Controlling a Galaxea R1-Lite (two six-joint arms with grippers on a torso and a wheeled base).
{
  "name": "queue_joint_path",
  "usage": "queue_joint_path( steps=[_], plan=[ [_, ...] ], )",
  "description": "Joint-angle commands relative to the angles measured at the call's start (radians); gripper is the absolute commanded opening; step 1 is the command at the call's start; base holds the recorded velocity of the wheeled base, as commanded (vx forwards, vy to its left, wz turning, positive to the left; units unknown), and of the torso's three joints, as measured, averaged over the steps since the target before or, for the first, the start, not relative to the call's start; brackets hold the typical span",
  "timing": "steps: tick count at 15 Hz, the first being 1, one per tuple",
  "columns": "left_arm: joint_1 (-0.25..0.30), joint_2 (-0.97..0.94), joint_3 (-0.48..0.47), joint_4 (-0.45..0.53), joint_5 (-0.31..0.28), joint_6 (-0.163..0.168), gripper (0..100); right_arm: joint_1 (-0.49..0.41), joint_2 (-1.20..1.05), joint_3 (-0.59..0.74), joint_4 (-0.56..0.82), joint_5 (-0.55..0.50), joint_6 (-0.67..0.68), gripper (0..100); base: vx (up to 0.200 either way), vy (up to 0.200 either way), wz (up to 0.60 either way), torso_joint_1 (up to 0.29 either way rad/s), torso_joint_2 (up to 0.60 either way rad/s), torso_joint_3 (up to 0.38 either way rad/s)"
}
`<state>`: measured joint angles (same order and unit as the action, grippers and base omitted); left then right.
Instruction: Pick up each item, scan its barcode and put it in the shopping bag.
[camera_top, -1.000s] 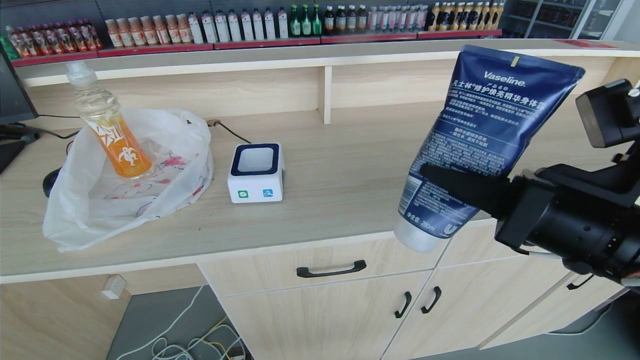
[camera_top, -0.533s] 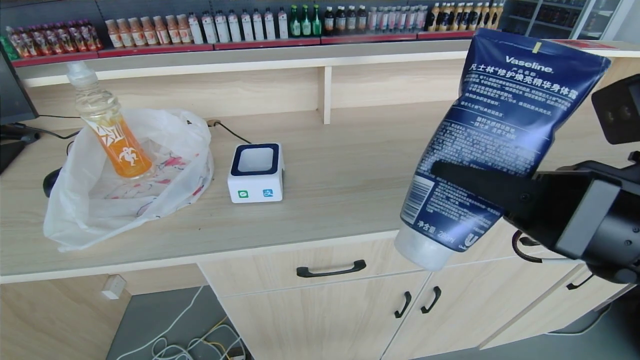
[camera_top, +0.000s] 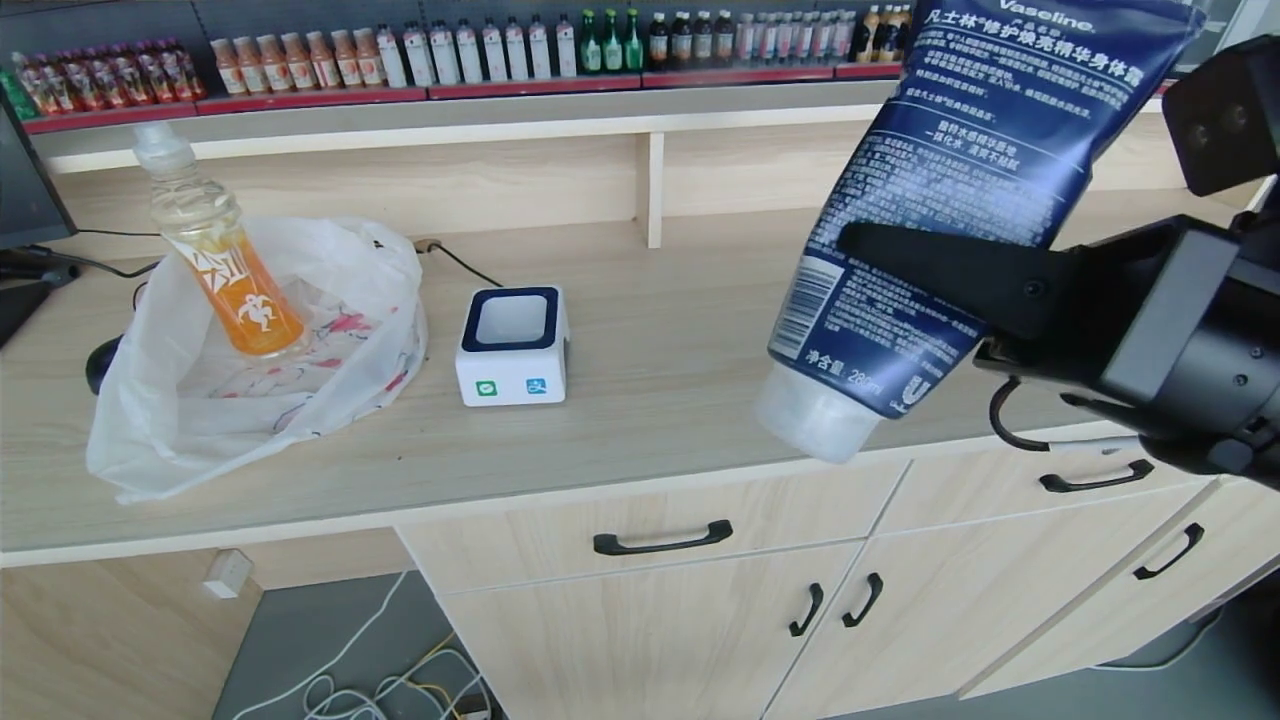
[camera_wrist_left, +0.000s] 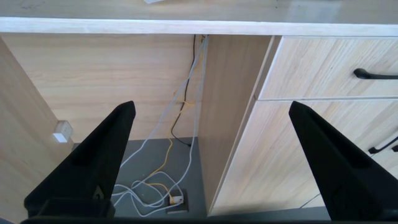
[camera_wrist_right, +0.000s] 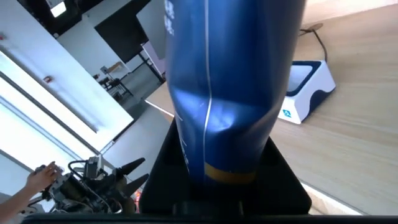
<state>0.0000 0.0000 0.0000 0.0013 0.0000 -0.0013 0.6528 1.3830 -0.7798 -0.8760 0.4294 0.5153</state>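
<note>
My right gripper (camera_top: 905, 255) is shut on a dark blue lotion tube (camera_top: 940, 190), held in the air over the counter's front right, cap end down and barcode facing left. The same tube (camera_wrist_right: 230, 81) stands between the gripper's jaws in the right wrist view. The white scanner (camera_top: 512, 345) with a blue-rimmed window sits at mid-counter; it is also the scanner (camera_wrist_right: 305, 90) beyond the tube. A white plastic shopping bag (camera_top: 250, 370) lies at the left with an orange drink bottle (camera_top: 215, 250) leaning in it. My left gripper (camera_wrist_left: 211, 168) hangs open below the counter edge, holding nothing.
The wooden counter (camera_top: 660, 390) has drawers and cabinet doors (camera_top: 660, 545) under it and a raised back ledge. A monitor edge and cables sit at far left. Drink shelves line the back wall. Cables lie on the floor (camera_wrist_left: 155, 186) under the counter.
My right gripper has lifted the lotion tube upward and a little to the left, toward the scanner side. The bag, bottle and scanner have not moved.
</note>
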Motion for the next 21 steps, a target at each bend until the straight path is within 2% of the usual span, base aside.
queue_joint_path(
  steps=[1,4,10,15,21],
  plan=[
    [0.0,0.0,0.0,-0.001,0.0,0.0,100,0.022,-0.007,-0.004,0.0,0.031,0.0,0,0.0,0.0,0.0,0.0,0.0,0.0],
    [0.0,0.0,0.0,-0.001,0.0,0.0,100,0.09,-0.045,0.033,0.0,0.039,0.04,0,0.0,0.0,0.0,0.0,0.0,0.0],
    [0.0,0.0,0.0,0.0,0.0,0.0,100,0.097,-0.048,0.043,-0.001,0.039,0.04,0,0.0,0.0,0.0,0.0,0.0,0.0],
    [0.0,0.0,0.0,-0.001,0.0,0.0,100,0.166,-0.062,0.05,-0.006,0.037,0.066,0,0.0,0.0,0.0,0.0,0.0,0.0],
    [0.0,0.0,0.0,-0.001,0.0,0.0,100,0.177,-0.062,0.051,-0.015,0.032,0.063,0,0.0,0.0,0.0,0.0,0.0,0.0]
  ],
)
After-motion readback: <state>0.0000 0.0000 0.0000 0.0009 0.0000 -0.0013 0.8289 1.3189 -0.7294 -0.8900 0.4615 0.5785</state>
